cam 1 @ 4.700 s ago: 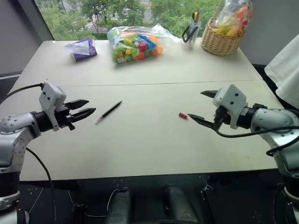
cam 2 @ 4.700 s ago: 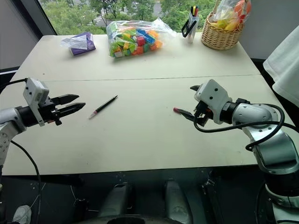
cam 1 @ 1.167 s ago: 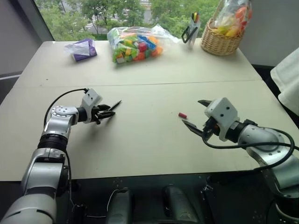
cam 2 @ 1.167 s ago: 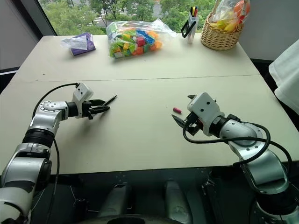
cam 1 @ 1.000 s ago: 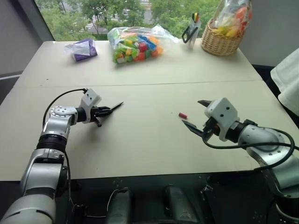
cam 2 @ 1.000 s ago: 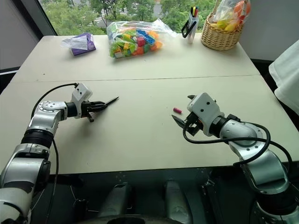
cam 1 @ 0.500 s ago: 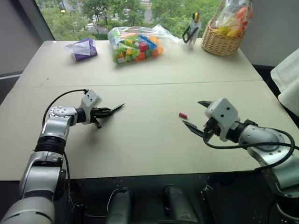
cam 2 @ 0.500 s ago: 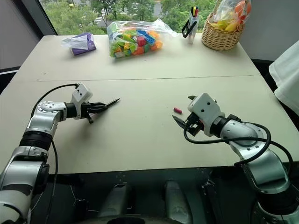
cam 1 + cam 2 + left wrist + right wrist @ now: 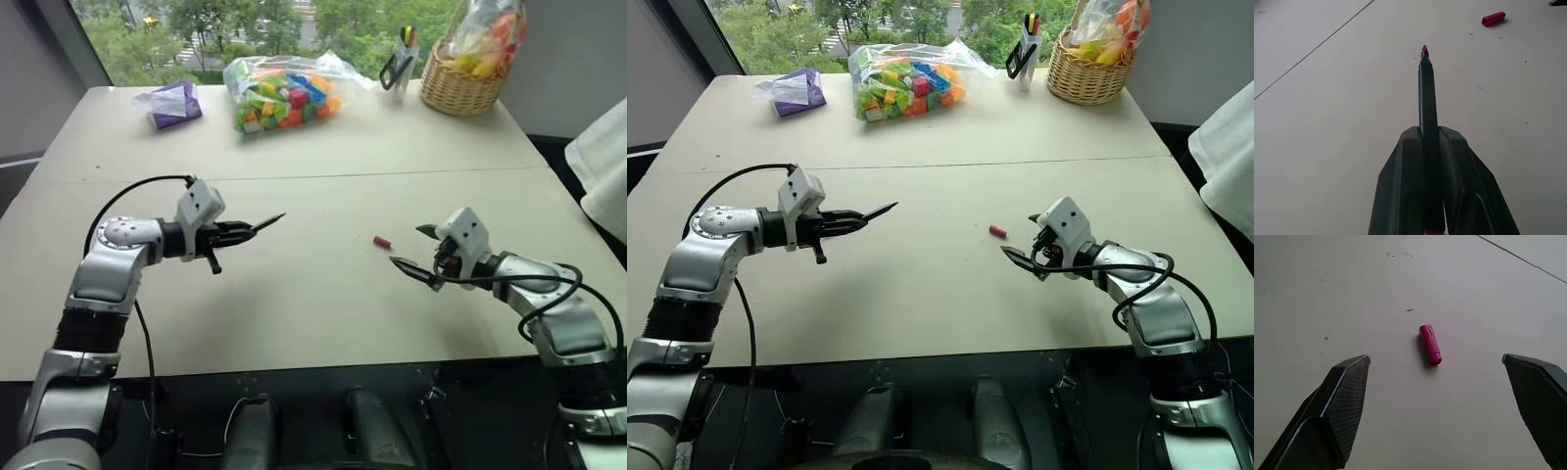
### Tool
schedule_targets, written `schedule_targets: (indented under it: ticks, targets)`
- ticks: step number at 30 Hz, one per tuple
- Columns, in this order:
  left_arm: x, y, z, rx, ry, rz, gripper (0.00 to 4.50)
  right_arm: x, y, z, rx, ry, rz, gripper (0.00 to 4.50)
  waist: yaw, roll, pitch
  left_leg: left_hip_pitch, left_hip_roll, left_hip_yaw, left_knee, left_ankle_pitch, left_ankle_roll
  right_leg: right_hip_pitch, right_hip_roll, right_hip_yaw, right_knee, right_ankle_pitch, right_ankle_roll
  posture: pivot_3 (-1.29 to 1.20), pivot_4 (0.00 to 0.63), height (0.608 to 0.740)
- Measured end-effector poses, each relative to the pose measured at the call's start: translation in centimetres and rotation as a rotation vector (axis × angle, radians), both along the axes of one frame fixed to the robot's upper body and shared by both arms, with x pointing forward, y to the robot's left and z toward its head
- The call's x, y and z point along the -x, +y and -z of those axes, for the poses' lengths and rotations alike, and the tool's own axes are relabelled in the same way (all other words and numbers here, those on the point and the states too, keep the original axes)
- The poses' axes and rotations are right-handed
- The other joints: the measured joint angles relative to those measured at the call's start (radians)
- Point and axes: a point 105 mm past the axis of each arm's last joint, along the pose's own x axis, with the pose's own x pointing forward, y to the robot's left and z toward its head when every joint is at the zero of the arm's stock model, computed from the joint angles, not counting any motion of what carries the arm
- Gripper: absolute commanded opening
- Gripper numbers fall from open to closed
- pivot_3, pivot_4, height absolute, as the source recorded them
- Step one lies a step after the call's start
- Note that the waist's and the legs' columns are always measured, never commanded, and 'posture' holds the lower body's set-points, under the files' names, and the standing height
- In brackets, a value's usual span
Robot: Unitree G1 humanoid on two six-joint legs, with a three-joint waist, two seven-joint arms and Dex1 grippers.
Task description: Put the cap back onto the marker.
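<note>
We see wide beige tabletop (image 9: 313,284), thin seam crossing it side to side. Small red-pink plastic cap (image 9: 382,241) lies flat near middle. Along far edge: purple packet in clear wrap (image 9: 169,103), clear bag of coloured toy blocks (image 9: 284,90), pen holder with yellow and dark pens (image 9: 402,54), woven wicker basket (image 9: 468,86) holding bagged items.

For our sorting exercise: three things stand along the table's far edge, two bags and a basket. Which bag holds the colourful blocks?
The clear bag near the middle, beside the purple bag at the far left. The wicker basket stands far right.
</note>
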Motion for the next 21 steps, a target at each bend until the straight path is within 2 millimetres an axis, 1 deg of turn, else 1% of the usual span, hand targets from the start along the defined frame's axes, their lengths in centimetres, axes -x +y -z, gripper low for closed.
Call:
schedule_targets:
  ticks: [4,7,11,21]
  targets:
    - [0.7,-0.4,-0.3,0.019,-0.002,-0.002,0.07,-1.8,0.3,0.7,-0.019,0.006,-0.010,4.50,0.002,0.000,0.000,0.000,0.000,0.000,0.000,0.000,0.000,0.000,0.000,0.000,0.000,0.000,0.000,0.00,0.150,0.740]
    - [1.0,-0.4,-0.3,0.023,0.003,-0.009,0.07,-2.5,1.1,1.6,-0.037,0.023,-0.028,4.50,0.004,0.000,0.000,0.000,0.000,0.000,0.000,0.000,0.000,0.000,0.000,0.000,0.000,0.000,0.000,0.00,0.150,0.740]
    - [1.3,-0.5,-0.5,0.024,-0.002,-0.001,0.07,-2.6,1.4,3.3,-0.031,0.059,-0.046,4.50,0.007,0.000,0.000,-0.001,-0.001,0.000,0.000,0.000,0.000,0.000,-0.001,0.000,0.000,0.000,0.000,0.00,0.150,0.740]
    - [1.5,-0.3,-0.7,0.014,-0.009,-0.006,0.07,-2.8,1.6,3.8,-0.049,0.038,-0.062,4.50,0.003,0.000,0.000,0.001,-0.001,0.000,0.000,0.000,0.000,0.001,-0.001,0.000,0.000,0.000,0.000,0.00,0.150,0.740]
